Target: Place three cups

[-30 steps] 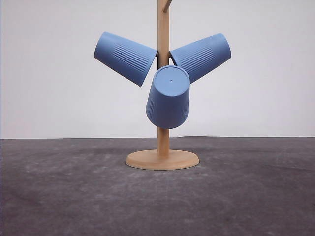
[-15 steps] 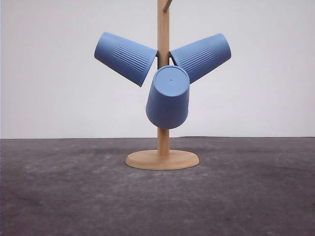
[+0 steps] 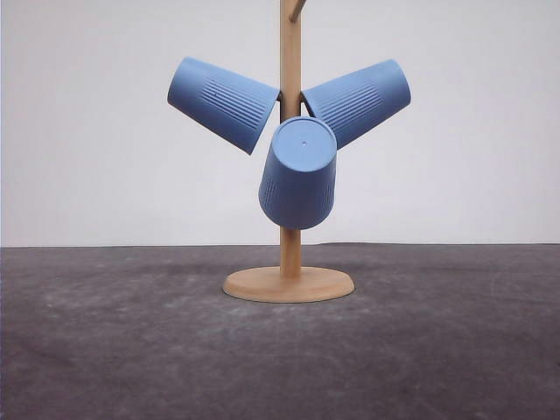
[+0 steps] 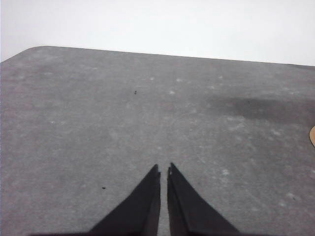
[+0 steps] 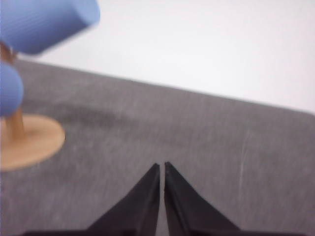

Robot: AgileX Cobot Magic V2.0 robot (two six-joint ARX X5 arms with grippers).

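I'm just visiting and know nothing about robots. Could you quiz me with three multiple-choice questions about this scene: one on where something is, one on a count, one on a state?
1. Where are the blue cups?
A. Hung on the wooden stand
B. Lying on the table
C. Stacked in a hand

2. How many cups are there?
A. One
B. Two
C. Three

3. How do the left hand's fingers stand?
A. Spread wide
B. Shut, empty
C. Clamped on a cup

Answers:
1. A: the left cup, right cup and front cup hang off the wooden stand.
2. C: three show.
3. B: the left hand has tips nearly touching, nothing between.
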